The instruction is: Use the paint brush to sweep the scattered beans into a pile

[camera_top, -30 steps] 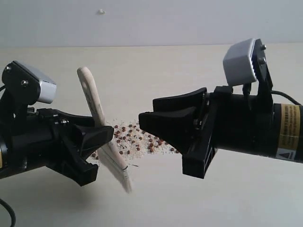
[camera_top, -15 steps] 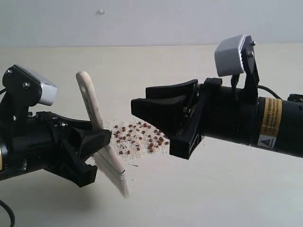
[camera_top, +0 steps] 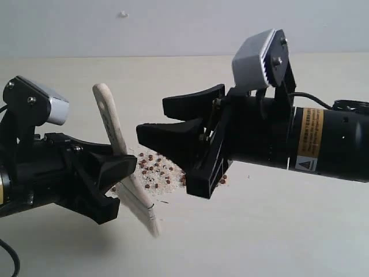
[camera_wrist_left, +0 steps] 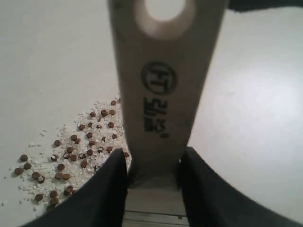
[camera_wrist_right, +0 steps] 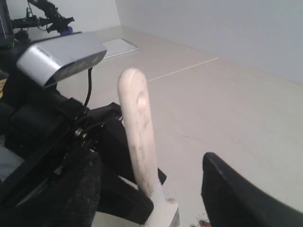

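Note:
My left gripper point(camera_top: 112, 187) is shut on the paint brush point(camera_top: 112, 130), gripping it near the ferrule; its cream handle points up and back, its bristles point(camera_top: 147, 213) hang low toward the table. The stamped handle point(camera_wrist_left: 158, 90) fills the left wrist view, held between black fingers point(camera_wrist_left: 106, 189). Reddish-brown beans point(camera_top: 153, 167) lie mingled with pale crumbs on the table just right of the brush, and the beans point(camera_wrist_left: 71, 151) also show in the left wrist view. My right gripper point(camera_top: 173, 124) hangs open above the beans, close to the handle point(camera_wrist_right: 137, 127).
The pale table point(camera_top: 259, 231) runs to a light wall behind. The left arm's camera housing point(camera_wrist_right: 61, 56) and black body sit close in front of the right gripper. A small white speck point(camera_top: 123, 14) marks the wall.
My right gripper has moved left and slightly up, now over the beans and nearer the brush handle. The left gripper and the brush have barely shifted.

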